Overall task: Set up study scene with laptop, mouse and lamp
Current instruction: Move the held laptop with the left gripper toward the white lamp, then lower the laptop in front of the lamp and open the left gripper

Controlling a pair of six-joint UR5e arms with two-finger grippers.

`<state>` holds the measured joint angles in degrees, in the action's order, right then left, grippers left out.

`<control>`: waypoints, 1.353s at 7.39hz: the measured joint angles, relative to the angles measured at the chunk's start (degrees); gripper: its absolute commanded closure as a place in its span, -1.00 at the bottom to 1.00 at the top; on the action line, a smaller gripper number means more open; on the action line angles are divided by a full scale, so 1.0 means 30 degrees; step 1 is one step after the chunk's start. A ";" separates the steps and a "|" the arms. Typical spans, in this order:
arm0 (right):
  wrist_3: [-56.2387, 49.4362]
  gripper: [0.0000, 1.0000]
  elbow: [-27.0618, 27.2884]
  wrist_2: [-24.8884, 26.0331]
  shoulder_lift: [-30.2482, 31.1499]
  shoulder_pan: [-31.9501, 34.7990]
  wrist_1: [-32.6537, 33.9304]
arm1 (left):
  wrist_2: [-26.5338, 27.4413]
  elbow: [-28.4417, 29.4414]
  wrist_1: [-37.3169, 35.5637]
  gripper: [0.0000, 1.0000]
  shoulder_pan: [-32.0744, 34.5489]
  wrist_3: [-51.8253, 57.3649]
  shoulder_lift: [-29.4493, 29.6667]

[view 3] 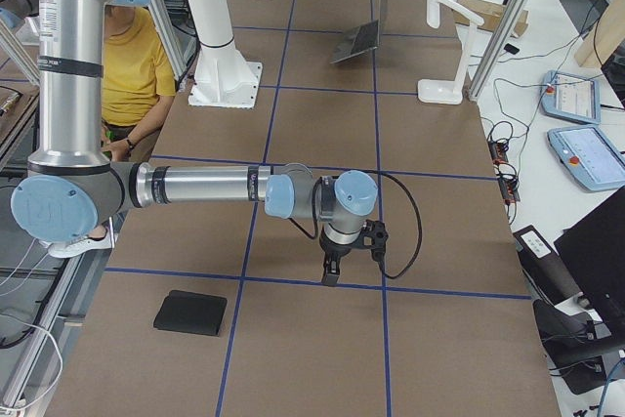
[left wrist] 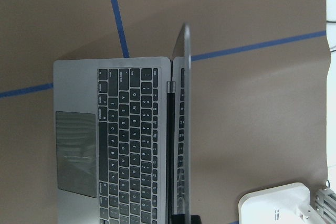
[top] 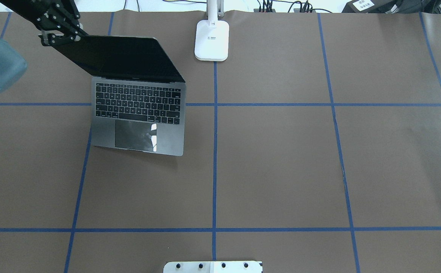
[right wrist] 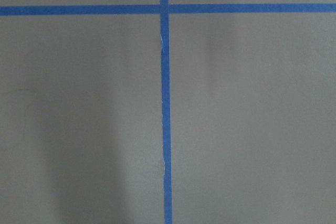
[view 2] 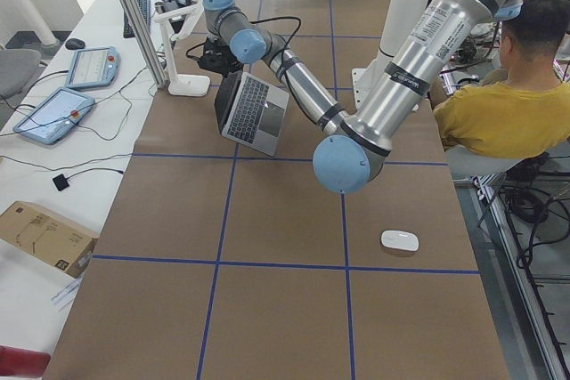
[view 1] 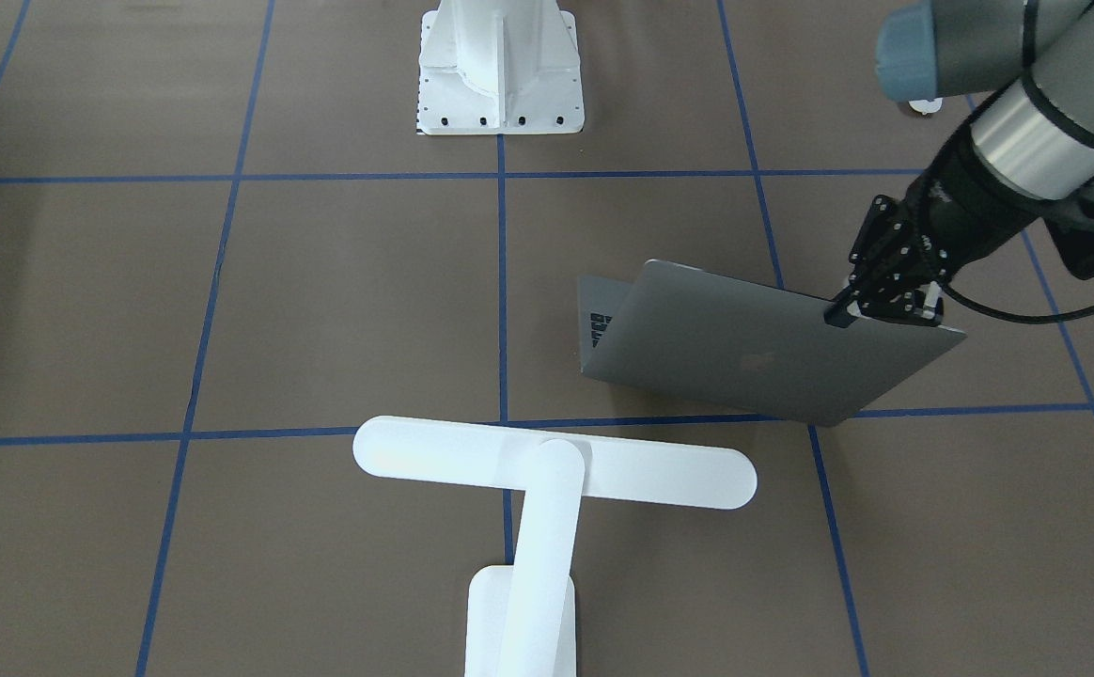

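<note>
The grey laptop [view 1: 754, 348] hangs open over the table's left half, with its keys [top: 137, 110] and trackpad facing the robot. My left gripper [view 1: 846, 312] is shut on the top edge of its lid near a corner; it also shows in the overhead view [top: 59, 36]. The left wrist view shows the lid edge-on above the keyboard [left wrist: 126, 145]. The white T-shaped lamp [view 1: 556, 470] stands at the far edge, just right of the laptop [top: 212, 40]. The white mouse [view 2: 399, 240] lies at the table's left end, apart from both. My right gripper [view 3: 330, 275] hangs over bare table; it is open.
The white bolted pedestal [view 1: 500, 66] stands at the robot's side. A flat black pad [view 3: 190, 312] lies near the table's right end. A person in yellow [view 2: 508, 113] sits beside the table. Blue tape lines [right wrist: 165, 103] cross the brown surface.
</note>
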<state>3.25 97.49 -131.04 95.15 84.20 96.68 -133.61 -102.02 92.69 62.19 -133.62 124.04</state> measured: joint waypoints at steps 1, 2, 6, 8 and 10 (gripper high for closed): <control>0.0001 -1.00 -0.0027 -0.0001 0.0005 -0.0001 -0.0005 | 0.0909 0.0369 0.0046 1.00 -0.0955 -0.1278 0.0873; 0.0000 -1.00 -0.0083 -0.0001 0.0005 -0.0008 -0.0017 | 0.1859 0.0991 0.0068 1.00 -0.1883 -0.2416 0.1849; 0.0000 -1.00 -0.0178 -0.0001 -0.0017 -0.0075 -0.0029 | 0.4821 0.3795 0.1136 1.00 -0.3894 -0.5551 0.4536; 0.0000 -1.00 -0.0180 -0.0001 -0.0037 -0.0098 -0.0029 | 0.5865 0.5300 0.1727 1.00 -0.4519 -0.6295 0.5456; 0.0000 -1.00 -0.0180 -0.0001 -0.0046 -0.0124 -0.0029 | 0.7060 0.6600 0.2422 1.00 -0.5129 -0.6945 0.6106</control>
<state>3.25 96.95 -131.05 95.01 83.83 96.59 -112.43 -82.22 99.96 46.81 -154.46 142.35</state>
